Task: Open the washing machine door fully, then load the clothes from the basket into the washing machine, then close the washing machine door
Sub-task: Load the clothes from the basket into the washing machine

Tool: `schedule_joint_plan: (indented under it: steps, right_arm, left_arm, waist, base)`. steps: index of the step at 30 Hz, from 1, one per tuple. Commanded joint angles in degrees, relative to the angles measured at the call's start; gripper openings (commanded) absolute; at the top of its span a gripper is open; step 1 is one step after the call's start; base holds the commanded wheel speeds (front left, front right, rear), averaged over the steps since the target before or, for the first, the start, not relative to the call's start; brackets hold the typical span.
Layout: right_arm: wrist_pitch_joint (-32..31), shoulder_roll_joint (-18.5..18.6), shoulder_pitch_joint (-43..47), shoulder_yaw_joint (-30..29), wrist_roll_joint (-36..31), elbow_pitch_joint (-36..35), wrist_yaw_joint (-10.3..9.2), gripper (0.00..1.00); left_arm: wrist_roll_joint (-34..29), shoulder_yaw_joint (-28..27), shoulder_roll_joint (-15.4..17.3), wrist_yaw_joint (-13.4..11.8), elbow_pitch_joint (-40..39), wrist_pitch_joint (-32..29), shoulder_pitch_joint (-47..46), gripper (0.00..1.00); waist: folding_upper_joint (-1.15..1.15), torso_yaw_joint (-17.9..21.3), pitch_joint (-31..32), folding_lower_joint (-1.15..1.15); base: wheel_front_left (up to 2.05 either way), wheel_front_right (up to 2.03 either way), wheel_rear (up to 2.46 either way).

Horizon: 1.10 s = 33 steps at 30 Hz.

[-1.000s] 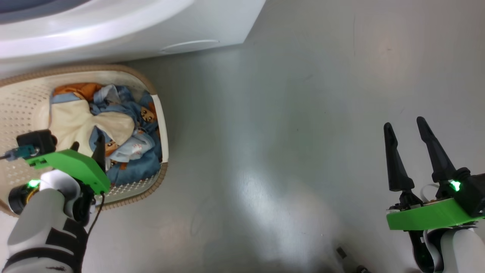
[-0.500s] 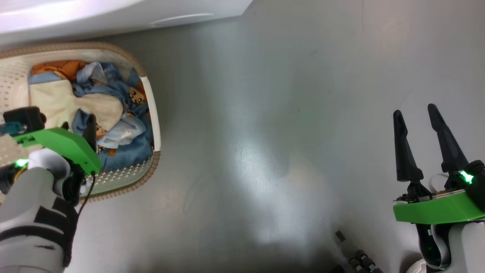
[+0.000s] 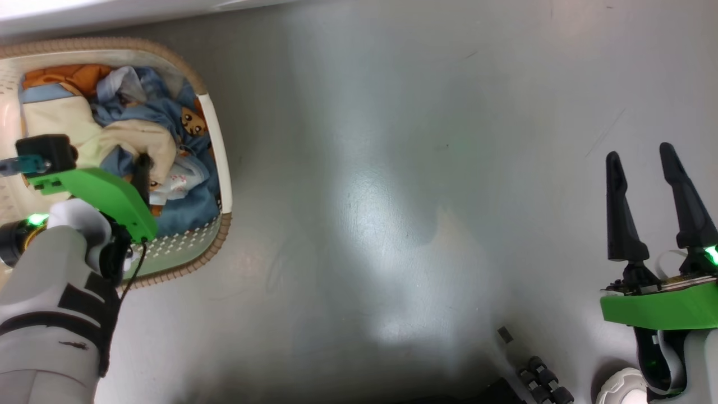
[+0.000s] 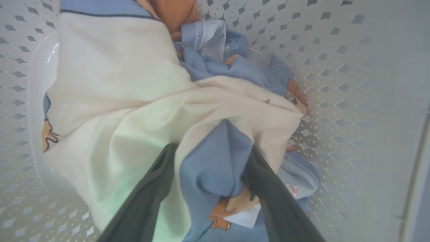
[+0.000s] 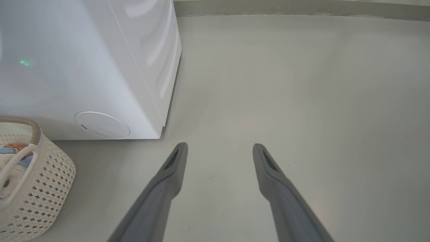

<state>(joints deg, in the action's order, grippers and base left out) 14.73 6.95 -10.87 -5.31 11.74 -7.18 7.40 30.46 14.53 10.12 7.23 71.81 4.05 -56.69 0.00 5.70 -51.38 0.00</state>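
Looking down from the head view, you have the basket [image 3: 222, 224] on the floor [image 3: 392, 168] at the upper left, just in front of the washer [image 5: 84, 67], with the clothes [image 3: 168, 129] heaped inside it. Your left jaws are down inside the basket, sunk into the heap. In the left wrist view you can see their fingers [image 4: 144, 201] spread wide, one on each side of a bunched blue fold [image 4: 211, 161], with the tips in view against the cream cloth [image 4: 111, 101]. The jaws stand wide open astride that fold, not closed on it. A bear print [image 4: 295, 97] shows at the heap's far edge, against the perforated wall.

Your right jaws are well apart from the basket, at the lower right of the head view, above the floor. Their fingers [image 5: 168, 181] are spread wide and hold nothing. In the right wrist view the washer's lower corner lies ahead and to the left, with a round white cap [image 5: 102, 125] low on its front, and the basket stands just beside that front.
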Motion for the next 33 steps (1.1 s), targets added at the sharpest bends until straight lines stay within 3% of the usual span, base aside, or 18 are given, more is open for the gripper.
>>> schedule_joint_plan:
  steps: [1,3,4,5,16,24,33]
  right_arm:
    - [0.27,0.65,1.1,0.57,0.79,-1.5,0.09,1.0]
    - [0.27,0.56,1.25,-0.14,1.13,-1.76,0.09,1.0]
    - [0.27,0.48,1.3,-0.39,1.25,-1.85,0.09,1.0]
    - [0.27,0.45,1.33,-0.6,1.34,-1.91,0.09,1.0]
    - [0.27,0.54,0.95,-0.55,1.57,-0.54,0.09,1.0]
    - [0.27,0.63,2.44,0.53,0.77,1.66,0.09,1.0]
    - [0.27,0.13,5.61,1.86,0.54,3.62,0.09,1.0]
  left_arm:
    - [-0.59,-0.28,2.11,-0.66,0.18,0.54,0.86,1.0]
    - [-1.81,1.16,1.63,-1.19,0.62,1.25,0.77,0.51]
    - [-2.03,1.49,1.39,-1.21,0.75,1.57,0.91,0.18]
    - [-2.15,1.72,1.15,-1.24,0.87,1.92,1.11,0.0]
    - [-2.68,1.92,-0.86,-3.18,-1.45,10.73,5.8,0.0]
    - [-5.95,-4.23,-2.53,-6.64,-21.86,10.93,18.46,0.0]
    - [-10.16,-10.22,-5.24,-6.33,-34.23,10.94,31.55,0.0]
  waist:
    - [0.0,-0.13,-0.35,0.0]
    - [0.0,-0.34,-0.48,0.0]
    - [0.0,-0.44,-0.44,0.0]
    - [0.0,-0.57,-0.39,0.0]
    - [0.0,-3.67,5.86,0.0]
    - [0.0,-7.23,15.82,0.0]
    - [0.0,-8.83,26.53,0.0]
  base:
    - [0.0,0.0,0.0]
    - [0.0,0.0,0.0]
    - [0.0,0.0,0.0]
    - [0.0,0.0,0.0]
    - [0.0,0.0,0.0]
    - [0.0,0.0,0.0]
    - [0.0,0.0,0.0]
